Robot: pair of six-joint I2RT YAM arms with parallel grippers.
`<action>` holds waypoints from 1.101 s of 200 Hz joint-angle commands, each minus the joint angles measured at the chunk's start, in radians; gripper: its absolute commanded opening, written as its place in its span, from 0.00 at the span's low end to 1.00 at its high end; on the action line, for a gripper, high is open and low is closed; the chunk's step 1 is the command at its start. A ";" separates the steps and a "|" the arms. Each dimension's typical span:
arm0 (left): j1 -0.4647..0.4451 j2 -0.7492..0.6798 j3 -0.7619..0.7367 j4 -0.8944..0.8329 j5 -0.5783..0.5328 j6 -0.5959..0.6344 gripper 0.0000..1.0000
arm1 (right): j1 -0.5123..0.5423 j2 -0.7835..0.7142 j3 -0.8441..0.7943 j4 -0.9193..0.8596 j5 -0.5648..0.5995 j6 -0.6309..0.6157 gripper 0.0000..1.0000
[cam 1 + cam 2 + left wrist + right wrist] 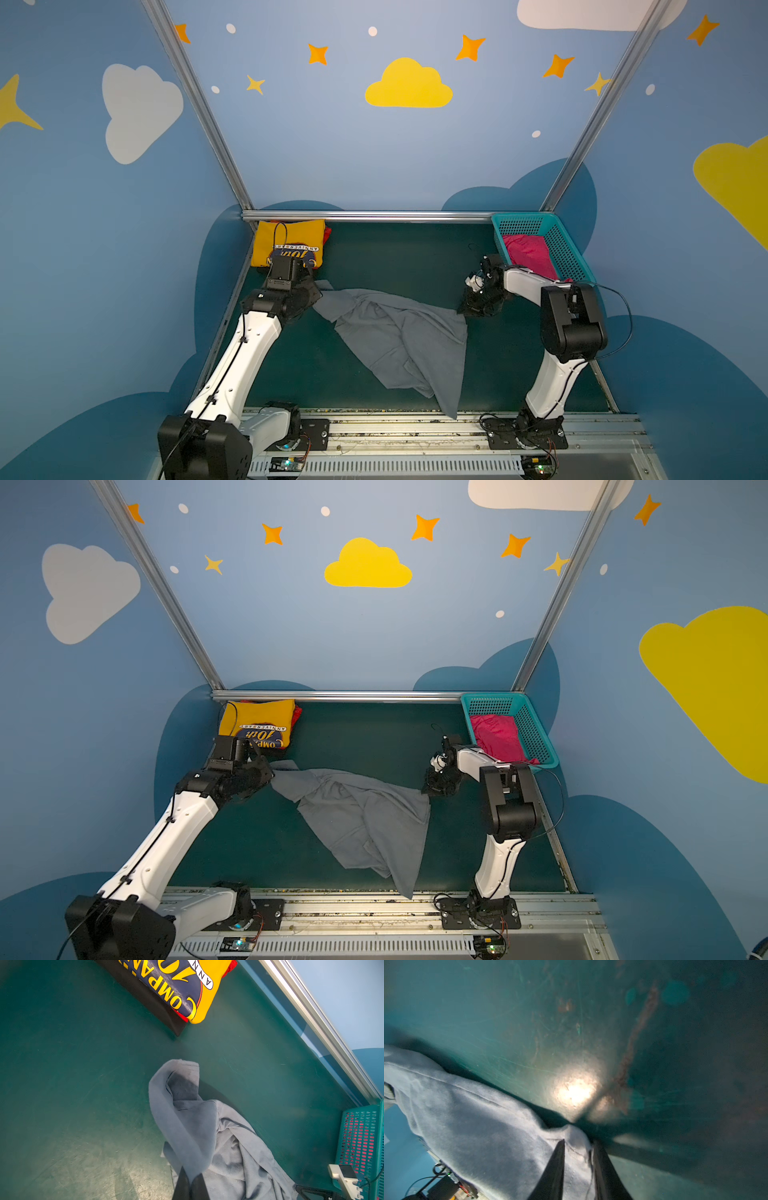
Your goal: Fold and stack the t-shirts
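A slate-grey t-shirt (399, 336) (365, 820) lies crumpled across the middle of the green table. My left gripper (313, 293) (192, 1180) is shut on its far left corner, and the cloth (207, 1126) hangs from the pinched fingers. My right gripper (467, 309) (578, 1145) straddles the shirt's right corner (477, 1126). Its jaws stand a little apart with flat hem cloth between them. A folded yellow t-shirt (291, 239) (207, 1001) with navy print sits at the back left. A magenta-pink t-shirt (530, 253) lies in the basket.
The teal perforated basket (523, 217) (359, 1136) stands in the back right corner against the metal rail (365, 216). Red and black cloth edges (172, 1020) show under the yellow shirt. The grey shirt's tail reaches the table's front edge (451, 409).
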 commanded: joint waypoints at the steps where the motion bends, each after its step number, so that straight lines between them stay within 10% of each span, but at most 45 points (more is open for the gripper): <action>1: 0.003 -0.023 -0.002 -0.016 0.002 0.004 0.05 | 0.009 0.025 0.005 -0.013 0.000 -0.002 0.16; 24: 0.003 -0.026 -0.001 -0.019 -0.002 0.008 0.05 | 0.007 0.023 0.013 -0.027 0.008 -0.008 0.00; 220: 0.005 -0.094 0.616 0.165 0.107 0.104 0.05 | -0.017 -0.625 0.567 -0.206 0.080 -0.118 0.00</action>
